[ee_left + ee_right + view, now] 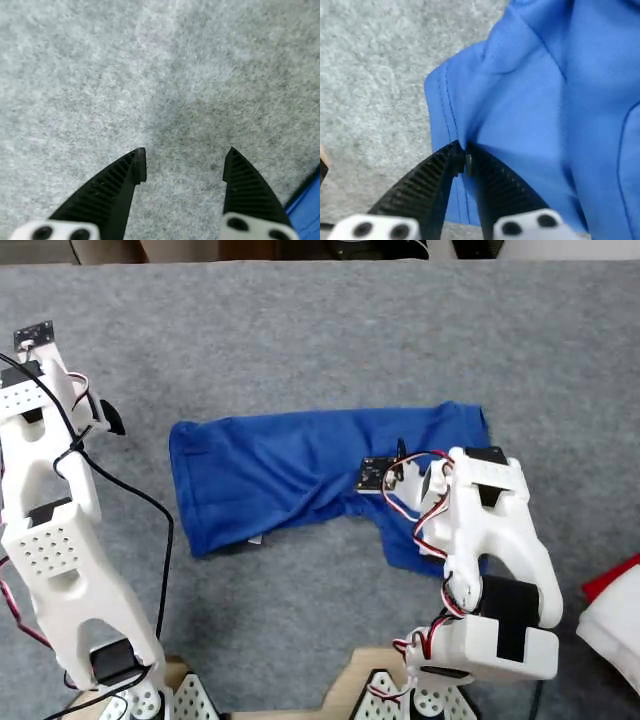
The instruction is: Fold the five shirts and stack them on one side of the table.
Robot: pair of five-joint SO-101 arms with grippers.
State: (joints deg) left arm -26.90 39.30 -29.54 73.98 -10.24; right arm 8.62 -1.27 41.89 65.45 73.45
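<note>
grey felt tabletop, pale wooden board at near edge, even light

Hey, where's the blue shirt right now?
In the high view the blue shirt lies spread mid-table on the grey mat. The right hand is shut on its stitched edge at the shirt's right end.

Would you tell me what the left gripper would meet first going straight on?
Likely the bare grey table cover, which the left gripper faces with jaws open; the blue shirt lies off that line.
</note>
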